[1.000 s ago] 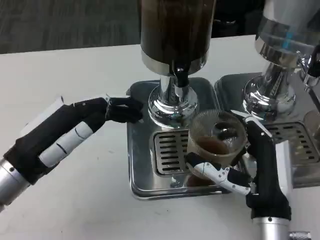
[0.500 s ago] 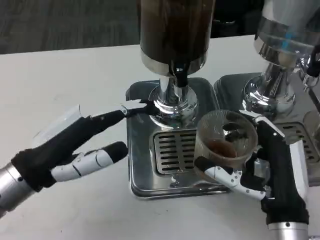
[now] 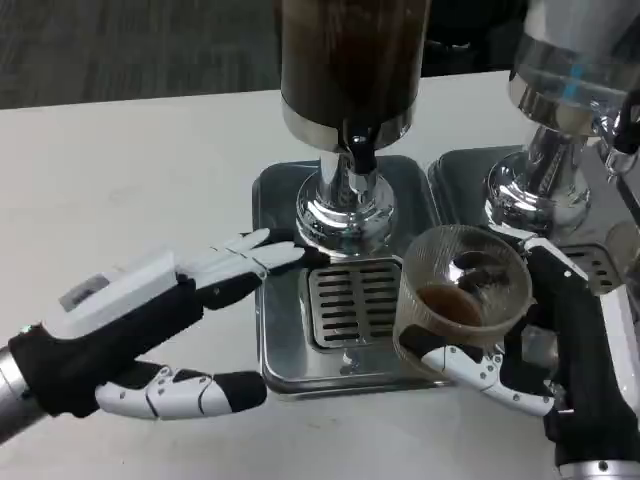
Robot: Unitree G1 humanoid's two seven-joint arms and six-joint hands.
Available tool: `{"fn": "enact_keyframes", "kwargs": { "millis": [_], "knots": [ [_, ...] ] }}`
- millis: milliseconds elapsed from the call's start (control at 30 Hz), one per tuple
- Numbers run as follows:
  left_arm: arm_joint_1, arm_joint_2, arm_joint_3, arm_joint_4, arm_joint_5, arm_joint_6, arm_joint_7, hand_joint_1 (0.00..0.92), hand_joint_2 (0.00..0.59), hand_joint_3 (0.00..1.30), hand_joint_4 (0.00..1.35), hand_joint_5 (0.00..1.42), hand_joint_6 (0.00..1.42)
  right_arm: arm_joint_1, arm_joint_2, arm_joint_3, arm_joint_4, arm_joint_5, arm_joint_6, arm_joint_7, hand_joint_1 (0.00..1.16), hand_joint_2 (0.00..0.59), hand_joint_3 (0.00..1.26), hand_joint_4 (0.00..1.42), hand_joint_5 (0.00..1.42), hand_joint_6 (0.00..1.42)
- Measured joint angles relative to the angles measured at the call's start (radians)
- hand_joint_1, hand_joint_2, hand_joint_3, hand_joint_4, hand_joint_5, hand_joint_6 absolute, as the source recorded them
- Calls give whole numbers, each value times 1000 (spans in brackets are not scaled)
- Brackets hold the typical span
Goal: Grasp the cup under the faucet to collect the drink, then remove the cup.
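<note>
Shifted rightward, cup (image 3: 462, 290) sits in right hand (image 3: 560, 350).

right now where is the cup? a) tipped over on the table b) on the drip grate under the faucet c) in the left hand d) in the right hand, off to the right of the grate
d: the right hand holds the cup upright, right of the drip grate, with brown drink in its bottom.

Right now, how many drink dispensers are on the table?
2: a dark-filled chrome dispenser at centre, above the slotted drip tray, and a clear chrome dispenser at the right edge. More may stand outside the picture.
</note>
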Motion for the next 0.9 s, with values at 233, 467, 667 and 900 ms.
{"fn": "enact_keyframes", "kwargs": {
  "millis": [233, 467, 667, 900],
  "knots": [
    [39, 64, -5, 0, 34, -75, 24, 0, 157, 87, 0, 0, 0, 58, -7, -4, -72, 3, 8, 47, 1092, 121, 922, 984, 1119, 1319],
    [67, 107, -5, -1, 36, -115, 46, 0, 154, 85, 0, 0, 0, 103, -7, -5, -134, 10, 20, 78, 1092, 121, 926, 995, 1118, 1303],
    [88, 123, -7, -34, 37, -137, 76, 0, 154, 84, 0, 0, 0, 140, -6, -4, -181, 21, 23, 106, 1092, 121, 930, 996, 1118, 1303],
    [124, 145, -11, -67, 38, -143, 91, 0, 152, 84, 0, 0, 0, 166, -7, -3, -216, 25, 33, 130, 1092, 121, 935, 997, 1118, 1303]
  ]
}}
